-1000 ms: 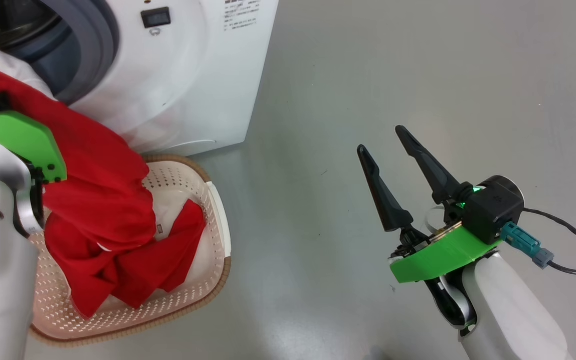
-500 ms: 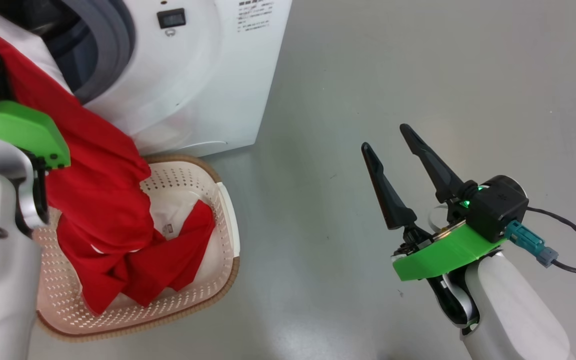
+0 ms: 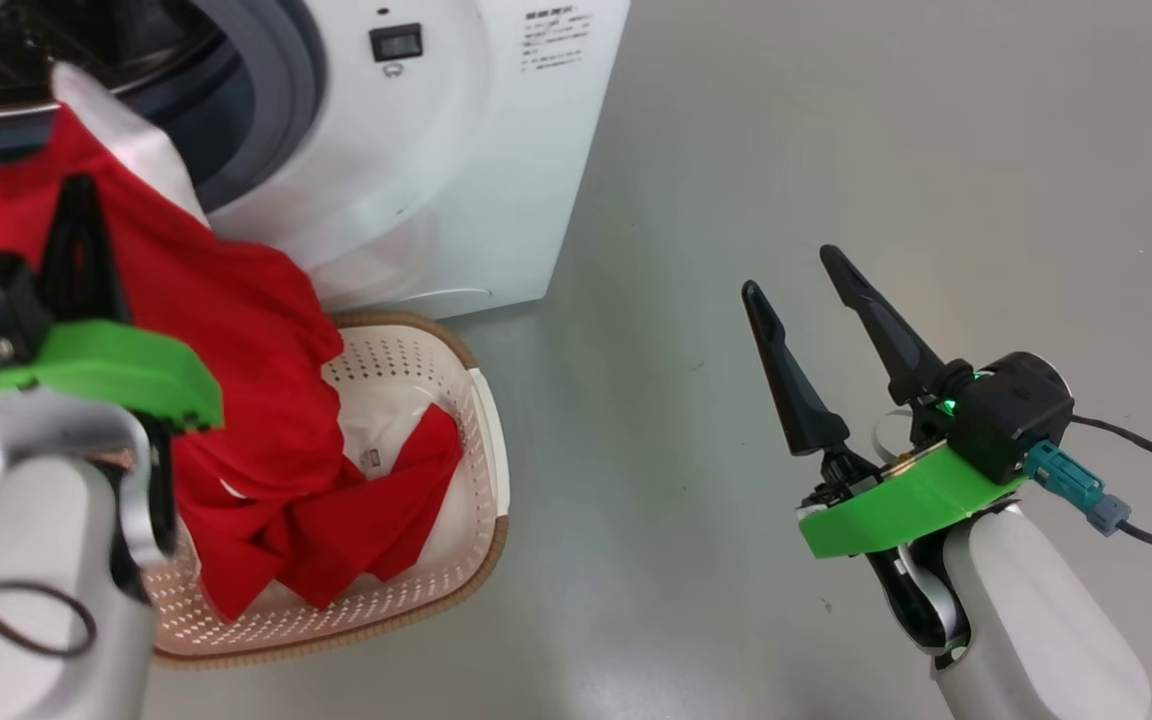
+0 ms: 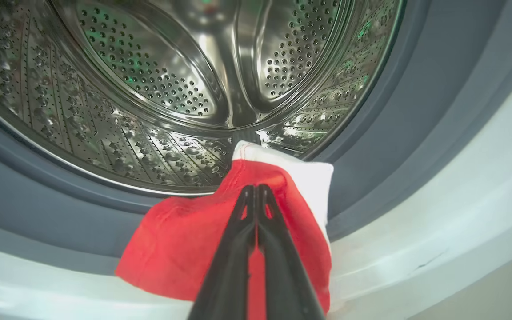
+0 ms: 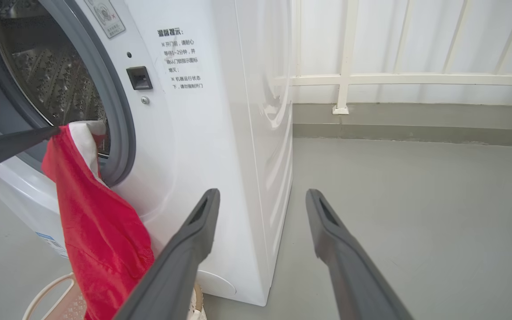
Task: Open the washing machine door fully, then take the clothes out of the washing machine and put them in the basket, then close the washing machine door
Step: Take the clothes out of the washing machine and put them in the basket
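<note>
Grey smooth floor (image 3: 736,150) runs past the white boxy front-loading washing machine (image 3: 456,180), whose open mouth shows a perforated steel drum (image 4: 171,66) inside a grey rubber ring (image 4: 394,133). My left gripper (image 4: 255,189) is clenched on the bright red soft fabric clothes (image 3: 256,330) near a white-trimmed edge, just in front of the mouth's lower lip. The cloth drapes down the machine's front into the cream-white perforated plastic basket (image 3: 484,420) with a brown woven-look rim, just beside the machine. My right gripper (image 3: 790,271) hangs over the floor well apart, fingers spread, holding nothing. A white railing (image 5: 416,80) lines the back wall.
</note>
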